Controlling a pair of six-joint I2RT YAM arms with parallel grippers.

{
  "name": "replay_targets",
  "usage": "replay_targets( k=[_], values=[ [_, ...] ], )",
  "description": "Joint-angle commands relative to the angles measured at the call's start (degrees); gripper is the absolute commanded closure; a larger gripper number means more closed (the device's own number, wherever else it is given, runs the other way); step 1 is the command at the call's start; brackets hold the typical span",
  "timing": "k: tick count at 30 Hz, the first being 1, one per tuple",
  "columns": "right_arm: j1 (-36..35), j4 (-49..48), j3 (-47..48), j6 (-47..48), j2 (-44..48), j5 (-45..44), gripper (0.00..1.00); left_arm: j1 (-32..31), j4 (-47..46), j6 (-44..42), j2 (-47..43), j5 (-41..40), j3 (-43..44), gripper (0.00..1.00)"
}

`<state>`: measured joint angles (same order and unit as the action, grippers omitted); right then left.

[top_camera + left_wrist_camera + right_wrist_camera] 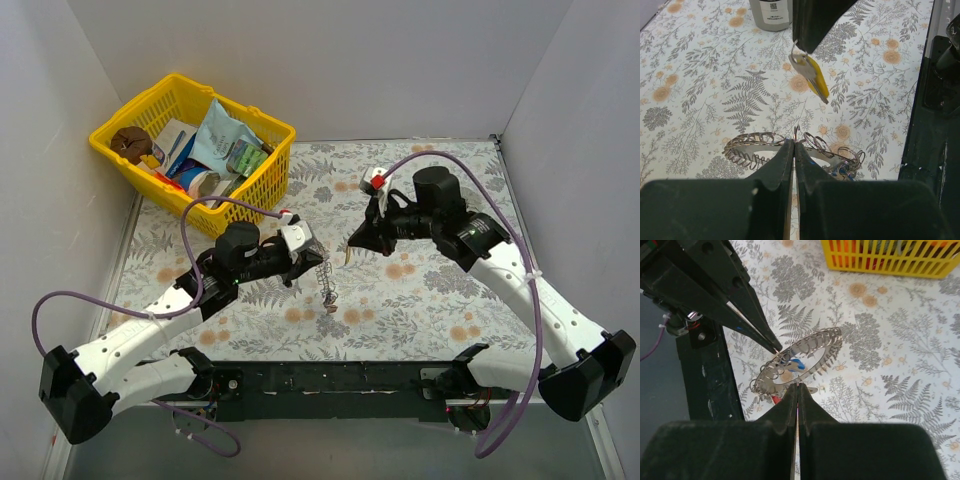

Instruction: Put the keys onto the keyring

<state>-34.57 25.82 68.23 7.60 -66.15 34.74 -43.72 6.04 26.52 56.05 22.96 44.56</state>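
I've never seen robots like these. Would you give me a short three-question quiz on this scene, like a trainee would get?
1. True or false: the left gripper is shut on the keyring.
2. What colour is the head of the key held by the right gripper? A blue, B yellow, C red.
3. What container stands at the far left in the top view?

Key
1. True. Its fingers pinch the ring's rim.
2. B. The key hangs apart from the ring.
3. The yellow basket.
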Motion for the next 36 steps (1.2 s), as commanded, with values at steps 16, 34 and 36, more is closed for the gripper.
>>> replay_targets(
  k=[16,34,36],
  values=[
    [-8.0,0.2,1.9,-0.4,-4.3,-1.5,0.99,-0.3,-4.3,2.9,2.0,1.8,3.9,1.0],
    [-8.5,-1.9,0.3,-1.4,-4.4,-4.6,0.99,-0.3,-4.1,2.5,1.2,3.4,4.0,1.0],
    [-8.5,-2.0,0.2,-1.3,-4.3,-5.2,0.99,-0.3,-4.0,2.5,0.9,3.5,3.9,1.0]
  ],
)
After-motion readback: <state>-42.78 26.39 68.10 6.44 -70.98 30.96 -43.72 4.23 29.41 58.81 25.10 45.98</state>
